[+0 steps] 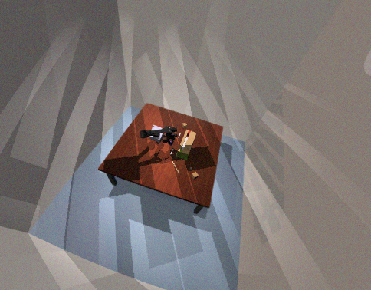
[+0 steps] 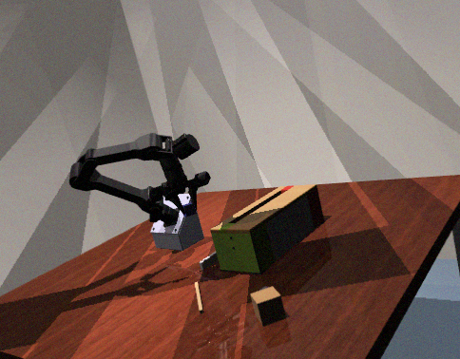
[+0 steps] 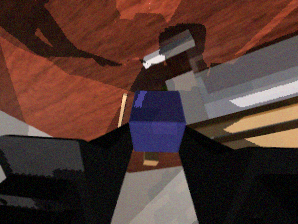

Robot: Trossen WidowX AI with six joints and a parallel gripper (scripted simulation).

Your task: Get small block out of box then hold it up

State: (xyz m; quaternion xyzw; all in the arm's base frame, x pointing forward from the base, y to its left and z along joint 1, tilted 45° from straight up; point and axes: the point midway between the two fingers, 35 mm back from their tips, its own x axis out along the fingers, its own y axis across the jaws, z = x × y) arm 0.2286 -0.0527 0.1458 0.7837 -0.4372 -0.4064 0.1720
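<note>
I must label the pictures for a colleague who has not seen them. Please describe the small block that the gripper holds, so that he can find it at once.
Start at the long box with the green end on the wooden table, then go to the black arm beside that end. The gripper is shut on the blue block. The two loose cubes on the table are tan.

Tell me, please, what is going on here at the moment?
A single black robot arm has its gripper shut on a small blue block, held above the wooden table beside the green end of the long box. The block is out of the box and off the table top. A thin pale stick and a tan cube lie on the table in front of the box, and another tan cube sits beyond it.
</note>
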